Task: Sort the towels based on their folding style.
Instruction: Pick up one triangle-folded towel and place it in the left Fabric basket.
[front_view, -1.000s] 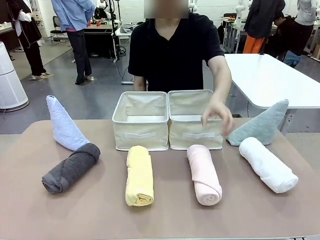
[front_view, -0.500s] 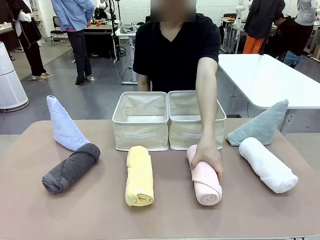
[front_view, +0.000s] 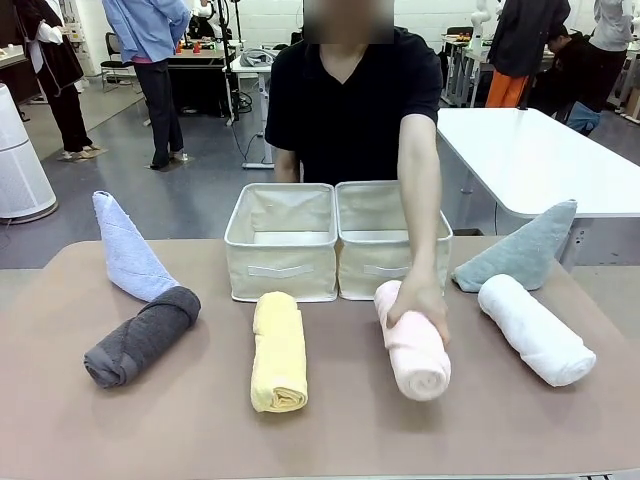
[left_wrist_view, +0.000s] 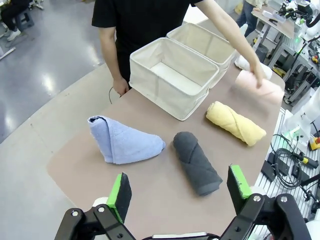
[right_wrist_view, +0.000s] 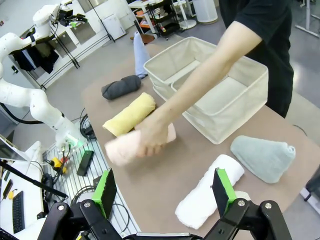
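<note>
Pink towel (front_view: 414, 352), a rolled cylinder, lies just before the right basket (front_view: 360, 285). The person's hand (front_view: 422, 305), over the baskets a second ago, now clasps its far end and tips it off the tabletop (front_view: 200, 430) (sorting is beginning, I judge). The terry is soft and the roll intact. On the left gripper (left_wrist_view: 179, 189) and right gripper (right_wrist_view: 164, 189) the fingers are spread and empty.

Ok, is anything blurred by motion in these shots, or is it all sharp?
Right wrist view: the pink towel and the person's hand are smeared by motion. Left wrist view: the same towel is soft and hazy. Front view: both look fairly crisp.
</note>
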